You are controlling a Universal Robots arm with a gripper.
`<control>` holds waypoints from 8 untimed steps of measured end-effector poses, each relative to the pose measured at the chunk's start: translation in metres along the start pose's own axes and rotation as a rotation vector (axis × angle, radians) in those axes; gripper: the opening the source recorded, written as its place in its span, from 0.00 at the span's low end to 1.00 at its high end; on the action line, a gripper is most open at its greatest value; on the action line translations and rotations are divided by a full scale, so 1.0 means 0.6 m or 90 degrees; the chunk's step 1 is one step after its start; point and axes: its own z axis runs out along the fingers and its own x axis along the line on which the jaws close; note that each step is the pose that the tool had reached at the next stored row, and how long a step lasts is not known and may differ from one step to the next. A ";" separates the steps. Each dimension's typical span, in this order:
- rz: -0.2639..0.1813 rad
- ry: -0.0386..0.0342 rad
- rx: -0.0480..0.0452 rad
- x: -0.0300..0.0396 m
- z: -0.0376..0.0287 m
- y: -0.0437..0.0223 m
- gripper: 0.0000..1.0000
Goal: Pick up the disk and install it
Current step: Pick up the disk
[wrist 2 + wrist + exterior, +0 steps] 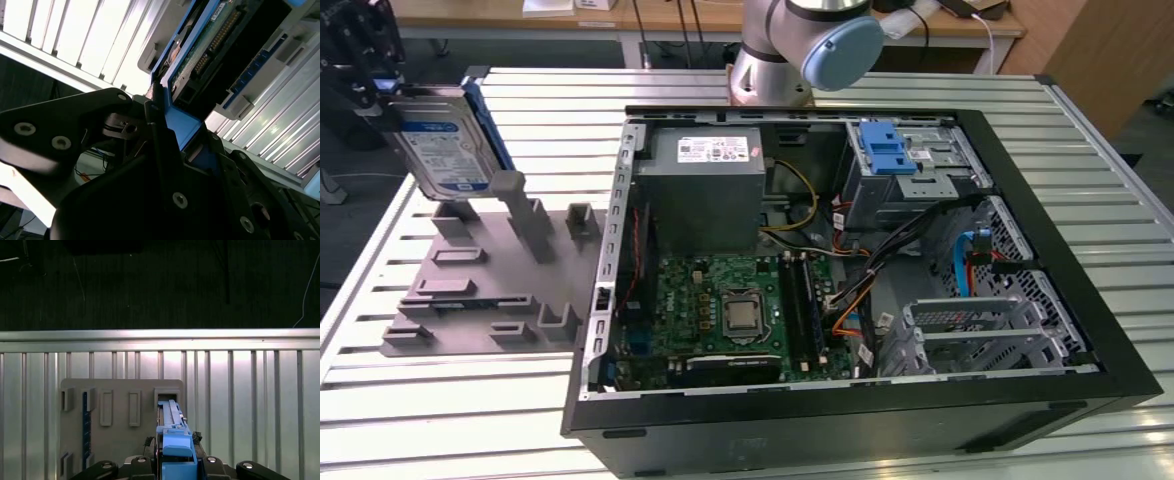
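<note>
The gripper (176, 462) is closing narrowly on the blue carrier frame (172, 440) of the disk (443, 145). The disk is standing upright on edge at the exterior view's left, directly over the grey fixture (480, 290). Whether its lower edge is clearing the fixture's slot cannot be told. The disk is presenting as a rigid metal body, judged dense and heavy for its size. In the second wrist view it is showing an exposed circuit board (210, 45) on one face. That face is judged fragile, so the plastic frame edge is serving as the proper place to hold. The frame is judged smooth and slightly flexible, so a shallow grip is risking slip. The open computer case (1067, 300) is lying just beside the fixture, toward the exterior view's right. Inside it, a drive cage (914, 165) with a blue latch is sitting near the far wall. Loose cables (854, 265) are running beside the cage, next to the power supply (707, 185). The cables and the case rim are judged the likely obstructions.
</note>
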 end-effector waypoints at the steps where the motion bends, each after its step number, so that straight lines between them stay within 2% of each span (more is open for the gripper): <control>1: 0.000 0.0000 0.0000 0.000 -0.001 0.000 0.36; 8: 0.000 0.0000 0.0000 0.000 -0.008 0.000 0.36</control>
